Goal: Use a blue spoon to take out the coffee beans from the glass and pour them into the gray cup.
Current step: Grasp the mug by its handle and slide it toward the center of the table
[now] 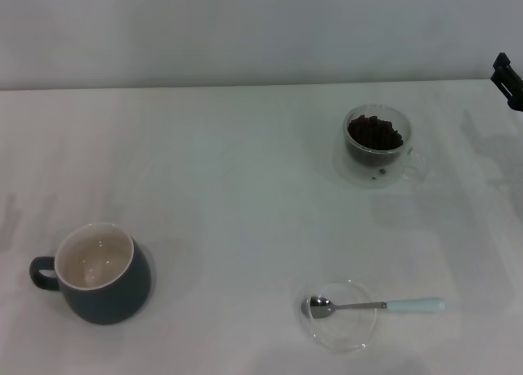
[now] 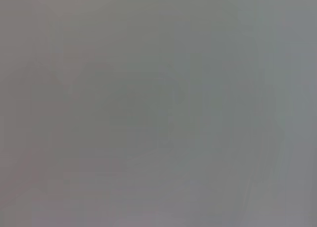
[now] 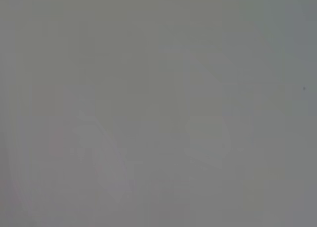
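Spoon [image 1: 374, 306] lies w/ bowl in flat clear dish [image 1: 339, 315] near front right of table [image 1: 245, 162], pale blue handle pointing right, untouched. Glass [image 1: 376, 144] w/ beans [image 1: 375, 132] stands farther back right; gray mug [image 1: 100, 272] front left, well apart. Right gripper [image 1: 508, 79] just at right edge, finger state can't tell; left arm not visible.

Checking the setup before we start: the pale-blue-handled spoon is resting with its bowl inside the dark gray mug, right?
No. In the head view the pale-blue-handled metal spoon rests with its bowl in the flat clear glass dish, not in the dark gray mug.
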Robot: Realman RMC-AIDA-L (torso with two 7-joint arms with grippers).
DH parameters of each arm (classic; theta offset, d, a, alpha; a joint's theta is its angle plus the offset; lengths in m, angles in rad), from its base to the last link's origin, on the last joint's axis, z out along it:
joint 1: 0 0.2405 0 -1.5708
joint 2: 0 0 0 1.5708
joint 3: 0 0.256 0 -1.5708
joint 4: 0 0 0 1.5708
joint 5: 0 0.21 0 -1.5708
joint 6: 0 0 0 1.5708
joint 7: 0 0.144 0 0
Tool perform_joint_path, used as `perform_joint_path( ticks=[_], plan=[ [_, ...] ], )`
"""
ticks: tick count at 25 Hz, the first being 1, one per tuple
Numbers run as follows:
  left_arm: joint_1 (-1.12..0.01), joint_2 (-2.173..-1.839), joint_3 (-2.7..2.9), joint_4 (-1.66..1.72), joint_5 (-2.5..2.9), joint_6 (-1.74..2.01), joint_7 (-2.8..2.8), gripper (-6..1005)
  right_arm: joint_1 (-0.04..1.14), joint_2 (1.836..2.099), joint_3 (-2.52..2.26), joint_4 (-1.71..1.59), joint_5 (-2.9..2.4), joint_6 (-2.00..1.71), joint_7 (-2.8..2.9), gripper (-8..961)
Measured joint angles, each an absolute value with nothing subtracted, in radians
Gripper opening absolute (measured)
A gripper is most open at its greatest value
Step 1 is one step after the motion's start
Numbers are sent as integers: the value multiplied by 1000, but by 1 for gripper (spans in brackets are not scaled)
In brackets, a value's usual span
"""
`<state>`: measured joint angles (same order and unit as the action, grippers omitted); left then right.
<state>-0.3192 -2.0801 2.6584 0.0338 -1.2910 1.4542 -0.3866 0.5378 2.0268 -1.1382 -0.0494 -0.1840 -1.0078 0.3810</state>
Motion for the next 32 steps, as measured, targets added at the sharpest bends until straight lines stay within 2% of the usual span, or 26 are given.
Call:
perform_joint_path(
  ticks=[13,27,32],
  plan=[
    [-279,-2080,2659,62,-1270,1470,-383,828,536,2025,-1138,-49,-184,-1008,379,874],
    [-52,-2080,2660,52,-1018,1561,-381,827,540,2023,-1138,-54,-184,-1008,375,873],
    [-10,-2079,2660,19,-920,1559,-356,826,541,2023,-1138,-63,-181,-1014,374,873]
  ],
)
